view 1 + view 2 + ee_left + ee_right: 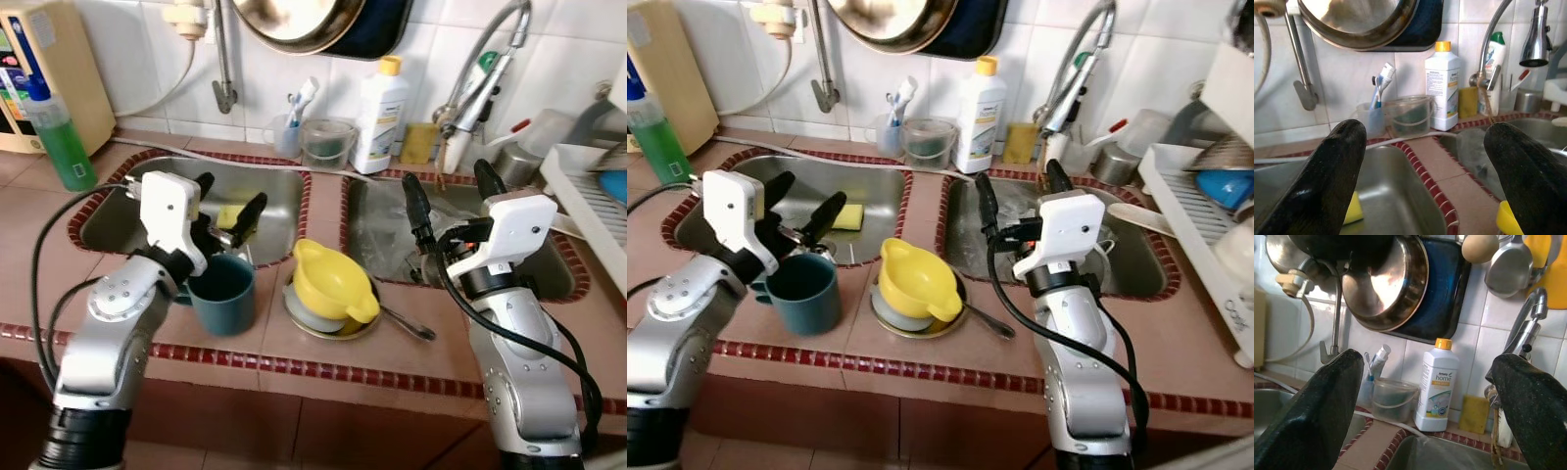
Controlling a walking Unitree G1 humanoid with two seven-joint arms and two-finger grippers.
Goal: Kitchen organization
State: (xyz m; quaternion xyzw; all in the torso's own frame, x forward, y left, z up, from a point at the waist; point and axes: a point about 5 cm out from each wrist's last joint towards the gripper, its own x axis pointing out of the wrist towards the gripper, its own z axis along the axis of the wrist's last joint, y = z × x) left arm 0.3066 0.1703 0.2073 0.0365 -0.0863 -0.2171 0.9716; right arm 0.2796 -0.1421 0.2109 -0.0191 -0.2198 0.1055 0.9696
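Observation:
A teal mug [223, 292] stands on the tiled counter in front of the left sink, with a yellow handled bowl [328, 282] beside it. The bowl rests tilted on a stack of small plates [323, 321], and a spoon [407, 321] lies at the stack's right. My left gripper [227, 201] hovers open and empty just above and behind the mug, over the left sink's front rim. Over the right sink [377, 211], my right gripper [451, 193] is open and empty, pointing at the back wall. In the left sink [284, 196] lies a yellow sponge [230, 215].
A green bottle [59, 137] stands at the far left. Against the back wall are a toothbrush cup [289, 132], a clear tub [328, 142] and a white detergent bottle [380, 113]. A faucet [480, 83] hangs over the right sink. A dish rack [588, 196] is on the right. Pans [1386, 284] hang above.

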